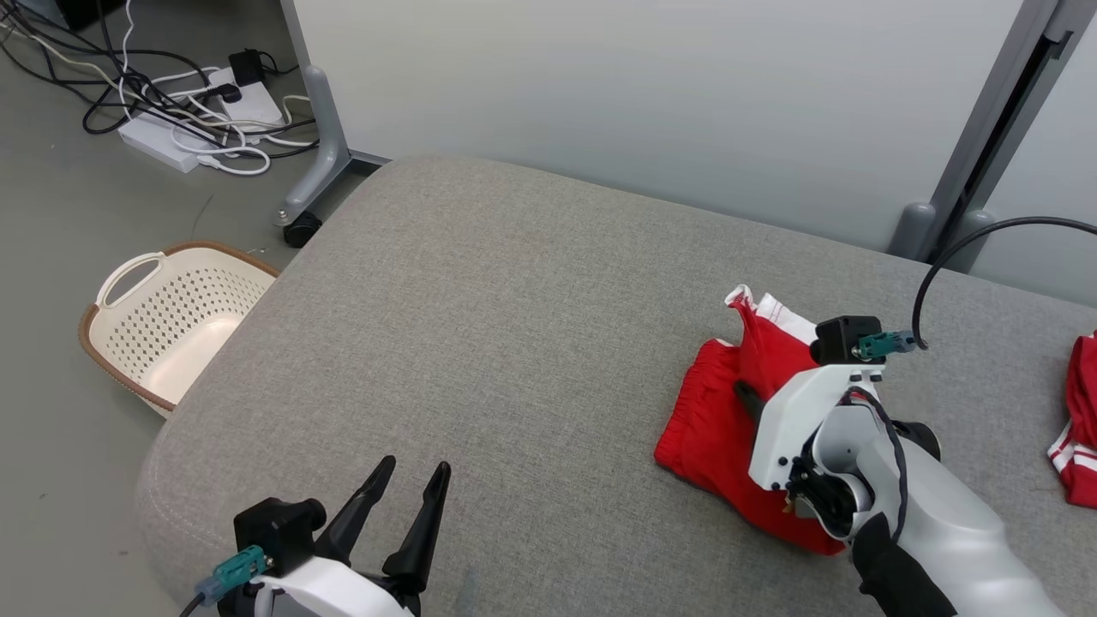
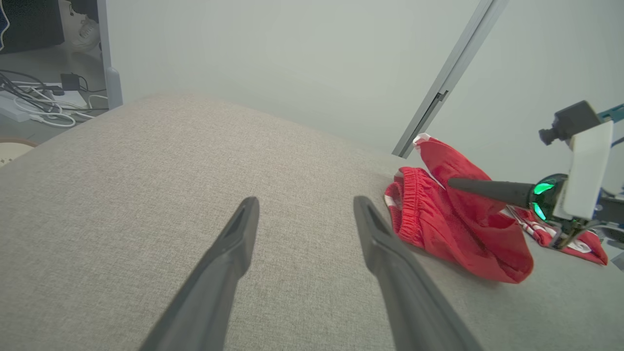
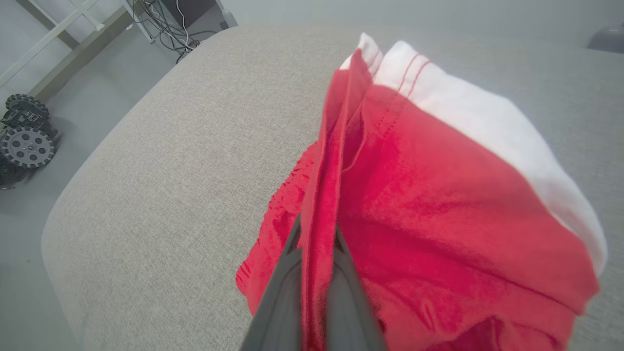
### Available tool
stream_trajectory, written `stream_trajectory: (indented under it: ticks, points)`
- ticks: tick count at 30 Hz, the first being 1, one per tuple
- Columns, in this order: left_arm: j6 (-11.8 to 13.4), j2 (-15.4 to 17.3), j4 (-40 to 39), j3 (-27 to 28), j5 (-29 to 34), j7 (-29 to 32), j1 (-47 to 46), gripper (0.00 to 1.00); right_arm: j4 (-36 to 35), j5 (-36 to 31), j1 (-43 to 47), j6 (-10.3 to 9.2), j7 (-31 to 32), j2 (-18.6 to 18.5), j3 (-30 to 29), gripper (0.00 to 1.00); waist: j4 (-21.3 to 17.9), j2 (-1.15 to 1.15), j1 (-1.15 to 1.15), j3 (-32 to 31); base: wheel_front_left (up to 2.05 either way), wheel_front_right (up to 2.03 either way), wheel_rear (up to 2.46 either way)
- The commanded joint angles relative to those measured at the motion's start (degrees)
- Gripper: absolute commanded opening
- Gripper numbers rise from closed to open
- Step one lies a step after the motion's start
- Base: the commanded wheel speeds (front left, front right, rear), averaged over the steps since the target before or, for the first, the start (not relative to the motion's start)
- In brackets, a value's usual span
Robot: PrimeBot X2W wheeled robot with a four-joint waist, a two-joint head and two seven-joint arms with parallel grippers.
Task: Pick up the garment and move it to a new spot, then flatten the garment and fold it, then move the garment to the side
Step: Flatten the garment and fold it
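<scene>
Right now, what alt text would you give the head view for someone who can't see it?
The right gripper pinches a raised fold of a red garment with white trim that lies on a grey padded surface. The left gripper is open at the lower left, and a cream laundry basket sits on the floor beside it.

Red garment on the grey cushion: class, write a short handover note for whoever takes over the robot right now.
Right gripper: shut on a fold of the red garment, holding that part raised; the rest lies on the grey cushion.
Left gripper: open, empty, over the cushion's near left.
A second red garment lies at the cushion's right edge; a basket stands on the floor to the left.
Done: garment gripped.
Left: carry it to a new spot, flatten, fold, move aside.
</scene>
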Motion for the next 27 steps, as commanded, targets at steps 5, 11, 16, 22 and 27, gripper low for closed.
stream_trajectory:
  ticks: [5, 11, 16, 22, 27]
  points:
    - [0.2, 0.5, 0.2, 0.2, -0.4, 0.1, -1.2, 1.00, -4.7, 4.4, -1.3, 0.03, -1.3, 0.5, 2.7, 1.00, -1.2, 0.00, 0.00, 0.0, 0.00, 0.00, 0.00]
    - [0.4, 0.4, 0.4, -0.1, -0.4, 0.1, -0.7, 1.00, -11.5, 8.7, -1.9, 0.03, -2.9, -0.1, 5.3, 1.00, -3.2, 0.00, 0.00, -0.8, 0.00, 0.00, 0.00]
    - [0.6, 0.7, 0.3, -0.1, -0.5, 0.0, 0.1, 1.00, -14.5, 10.0, -0.7, 0.03, -5.2, -3.9, 5.3, 1.00, -4.6, 0.00, 0.00, -1.6, 0.00, 0.00, 0.00]
    - [0.7, 0.7, 0.0, -0.5, -0.6, 0.2, 0.7, 1.00, -13.4, 10.3, 2.2, 0.03, -8.0, -8.9, 2.4, 1.00, -5.1, 0.00, 0.00, -2.0, 0.00, 0.00, 0.00]
    - [0.9, 1.0, -0.2, -0.5, -0.8, 0.3, 1.0, 1.00, -11.3, 9.1, 4.8, 0.03, -10.8, -12.0, -0.4, 1.00, -5.6, 0.00, 0.00, -1.8, 0.00, 0.00, 0.00]
